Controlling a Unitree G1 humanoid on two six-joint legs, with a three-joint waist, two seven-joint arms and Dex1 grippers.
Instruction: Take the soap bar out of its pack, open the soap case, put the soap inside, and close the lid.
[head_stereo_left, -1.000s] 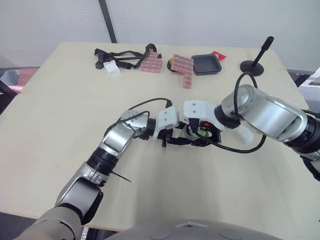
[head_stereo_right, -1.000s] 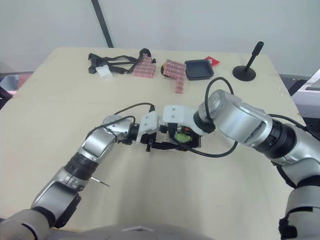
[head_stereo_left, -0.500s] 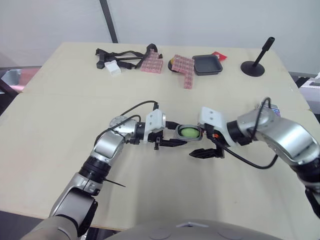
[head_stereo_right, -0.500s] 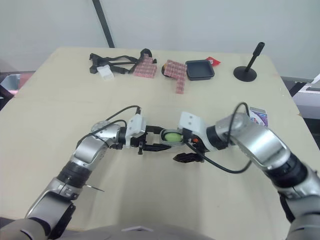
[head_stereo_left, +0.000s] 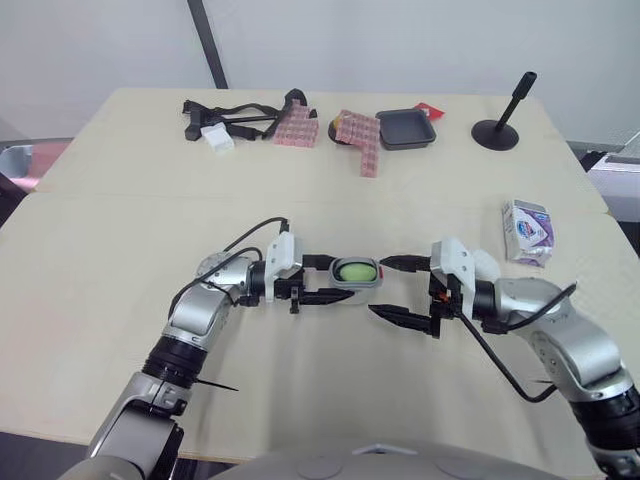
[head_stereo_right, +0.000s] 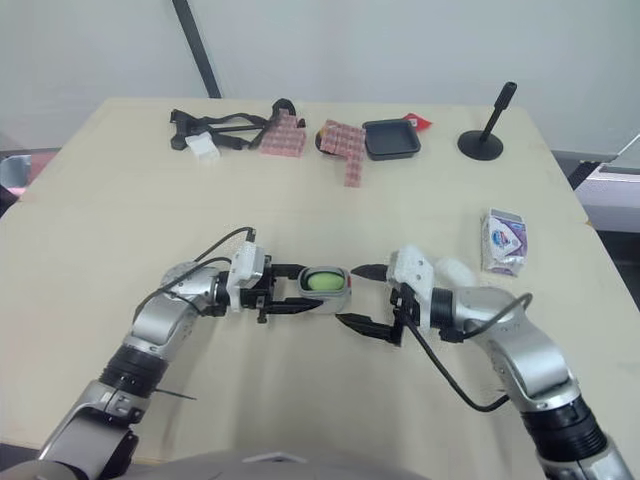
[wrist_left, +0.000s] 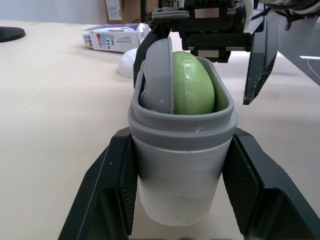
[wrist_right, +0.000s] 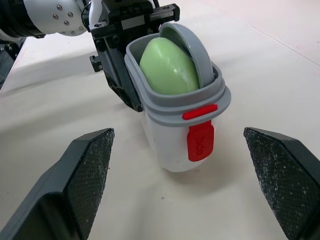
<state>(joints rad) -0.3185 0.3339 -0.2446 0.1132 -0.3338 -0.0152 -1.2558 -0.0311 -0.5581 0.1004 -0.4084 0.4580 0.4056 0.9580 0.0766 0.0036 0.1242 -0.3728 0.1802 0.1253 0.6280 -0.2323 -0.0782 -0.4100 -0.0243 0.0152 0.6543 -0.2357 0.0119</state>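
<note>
- Step in hand: case open, loading the soap and closing the lid left to do. The white soap bar (wrist_left: 192, 85) sat outside the open soap case (wrist_left: 180, 180), so unpacking looked done but not loading.
- Left gripper (head_stereo_left: 340, 279) was clamped on the case from both sides, holding it about mid-table (head_stereo_left: 120, 260).
- Right gripper (head_stereo_left: 378, 286) was spread wide with nothing in it, its fingertips just beside the case's far end and not touching.
- Case contents: green piece tilted on edge, leaning against a grey curved insert (wrist_left: 157, 75); both stuck up past the rim. Red latch tab (wrist_right: 200, 112) faced the right gripper.
- A white rounded piece (wrist_left: 126, 64) lay by the right arm; it's the soap bar.
- The soap pack (head_stereo_left: 527, 231) lay well off to the robot's right.
- Next move, my guess: right gripper fetches the soap bar and puts it in the case while the left holds steady.
</note>
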